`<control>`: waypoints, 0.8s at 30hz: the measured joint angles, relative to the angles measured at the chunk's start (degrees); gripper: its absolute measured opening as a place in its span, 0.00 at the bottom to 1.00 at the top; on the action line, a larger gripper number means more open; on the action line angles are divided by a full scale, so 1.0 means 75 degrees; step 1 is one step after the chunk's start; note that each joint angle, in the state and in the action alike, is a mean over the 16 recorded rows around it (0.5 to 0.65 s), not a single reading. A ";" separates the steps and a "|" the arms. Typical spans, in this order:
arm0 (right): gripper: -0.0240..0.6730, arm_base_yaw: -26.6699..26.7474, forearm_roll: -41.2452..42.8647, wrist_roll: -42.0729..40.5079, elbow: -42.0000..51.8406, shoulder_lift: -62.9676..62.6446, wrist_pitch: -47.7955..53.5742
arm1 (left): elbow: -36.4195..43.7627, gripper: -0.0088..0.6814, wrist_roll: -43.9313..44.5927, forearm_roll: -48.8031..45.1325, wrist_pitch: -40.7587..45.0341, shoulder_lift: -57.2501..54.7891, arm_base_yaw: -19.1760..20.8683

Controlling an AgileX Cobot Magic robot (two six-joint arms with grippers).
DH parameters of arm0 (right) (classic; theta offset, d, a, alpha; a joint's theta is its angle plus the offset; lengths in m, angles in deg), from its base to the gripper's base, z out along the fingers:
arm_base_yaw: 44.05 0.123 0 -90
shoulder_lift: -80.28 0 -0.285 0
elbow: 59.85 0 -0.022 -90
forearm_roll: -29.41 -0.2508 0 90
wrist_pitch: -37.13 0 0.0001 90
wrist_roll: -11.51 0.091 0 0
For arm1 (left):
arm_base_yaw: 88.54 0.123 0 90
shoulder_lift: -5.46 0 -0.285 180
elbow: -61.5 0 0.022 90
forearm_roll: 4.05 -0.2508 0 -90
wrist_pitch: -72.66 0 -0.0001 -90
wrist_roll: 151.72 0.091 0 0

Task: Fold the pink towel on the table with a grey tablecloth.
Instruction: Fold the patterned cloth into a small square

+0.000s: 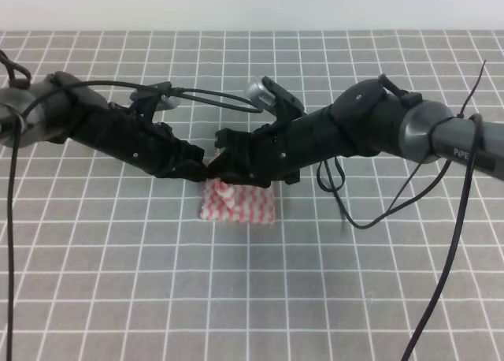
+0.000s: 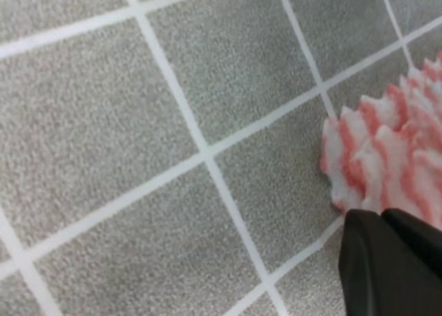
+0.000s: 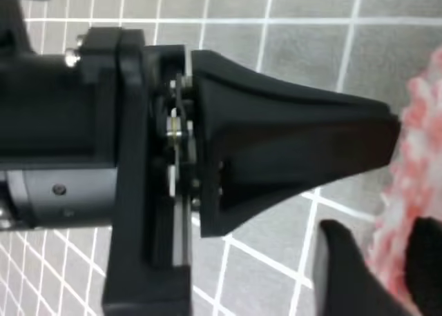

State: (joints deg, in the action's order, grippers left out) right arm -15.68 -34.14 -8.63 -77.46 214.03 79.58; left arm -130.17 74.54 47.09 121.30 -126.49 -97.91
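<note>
Pink towel (image 1: 239, 203): small, bunched cloth with pink-and-white wavy stripes, lying near the middle of the worktop, partly hidden under the two arm tips.
Worktop (image 1: 252, 298): grey tablecloth with a thin white grid, filling most of the overhead view.
Right gripper (image 1: 223, 174): black, reaching in from the right, tip at the towel's upper edge; whether its jaws are wide or closed cannot be told.
Left gripper (image 1: 197, 170): black, reaching in from the left, meeting the right one above the towel; jaws' state cannot be told.
</note>
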 joint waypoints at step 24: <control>0.22 -0.0684 0.0084 -0.0492 -0.0344 -0.0030 0.1301 | -0.0145 0.01 -0.0150 0.0113 0.0964 0.0496 -0.0159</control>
State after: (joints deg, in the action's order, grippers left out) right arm -20.81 -33.51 -12.32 -80.04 213.80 89.34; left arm -131.25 73.42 47.94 128.53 -122.77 -99.10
